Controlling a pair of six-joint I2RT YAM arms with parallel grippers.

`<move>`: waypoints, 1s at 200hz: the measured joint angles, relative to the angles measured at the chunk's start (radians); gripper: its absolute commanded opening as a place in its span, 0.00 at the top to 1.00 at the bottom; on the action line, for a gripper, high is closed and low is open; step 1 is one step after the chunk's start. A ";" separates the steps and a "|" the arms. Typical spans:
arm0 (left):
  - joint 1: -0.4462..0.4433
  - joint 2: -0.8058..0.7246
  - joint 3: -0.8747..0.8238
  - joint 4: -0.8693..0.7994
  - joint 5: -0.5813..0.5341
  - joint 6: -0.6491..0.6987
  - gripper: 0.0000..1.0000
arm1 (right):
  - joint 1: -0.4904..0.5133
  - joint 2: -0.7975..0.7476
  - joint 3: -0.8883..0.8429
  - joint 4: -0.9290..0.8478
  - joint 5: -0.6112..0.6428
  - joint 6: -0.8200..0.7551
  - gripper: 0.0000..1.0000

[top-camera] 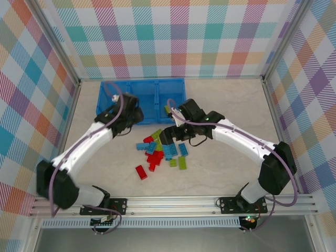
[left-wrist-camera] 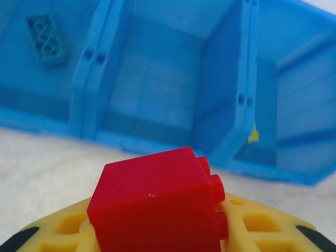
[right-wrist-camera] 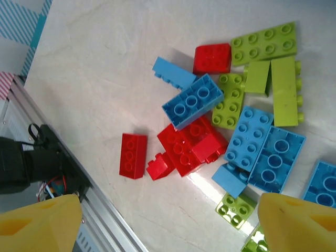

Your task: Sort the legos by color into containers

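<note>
The blue tray (top-camera: 142, 82) of three containers stands at the back. My left gripper (top-camera: 122, 117) hangs at its near left edge, shut on a red lego (left-wrist-camera: 157, 205) held between the yellow fingers (left-wrist-camera: 252, 226). In the left wrist view the middle container (left-wrist-camera: 157, 89) lies straight ahead, and a light blue lego (left-wrist-camera: 47, 39) lies in the left one. The loose legos (top-camera: 160, 149) are piled mid-table in red, light blue and lime. My right gripper (top-camera: 169, 135) hovers open above them, its fingertips (right-wrist-camera: 42, 226) wide apart.
One red brick (top-camera: 140, 171) lies apart from the pile toward the near edge, also seen in the right wrist view (right-wrist-camera: 133, 155). A metal rail (top-camera: 173, 202) runs along the table's front. Checkered walls close off the left, right and back.
</note>
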 measured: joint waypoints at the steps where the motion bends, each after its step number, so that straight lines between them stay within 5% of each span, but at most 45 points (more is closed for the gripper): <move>1: 0.001 0.007 0.006 0.000 0.000 0.000 0.71 | 0.000 0.000 -0.002 0.004 0.002 0.002 0.13; 51: 0.071 0.439 0.310 0.013 0.008 0.013 0.67 | 0.000 -0.061 -0.104 0.055 0.022 0.058 0.12; 88: 0.097 0.569 0.396 -0.013 0.016 0.015 0.47 | 0.000 -0.118 -0.131 0.059 0.057 0.074 0.12; 149: 0.097 0.512 0.376 -0.029 0.050 0.014 0.36 | 0.000 -0.122 -0.134 0.073 0.117 0.068 0.10; 200: 0.044 0.124 0.198 -0.030 0.092 0.050 0.35 | 0.000 -0.018 -0.131 0.108 0.157 0.014 0.11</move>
